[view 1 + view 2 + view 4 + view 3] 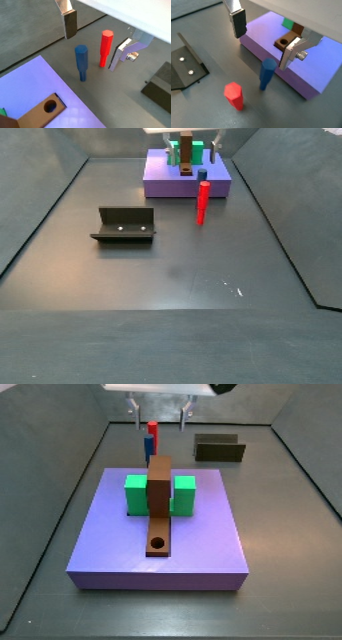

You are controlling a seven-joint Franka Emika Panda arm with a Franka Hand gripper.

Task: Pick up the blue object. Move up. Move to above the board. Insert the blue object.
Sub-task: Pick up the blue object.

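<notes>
Because the claw (95, 46) hung wide open above two upright pegs, the red peg (105, 48) stood near its fingers beside the blue peg (81, 62), so a careless descent risked gripping or toppling the wrong one.

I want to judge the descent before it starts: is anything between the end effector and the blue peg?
Nothing visible blocks it. In both wrist views the open end effector hovers above the upright blue peg, no piece between its fingers. The red peg stands apart beside the blue one, near one finger, so it may crowd the descent.
</notes>
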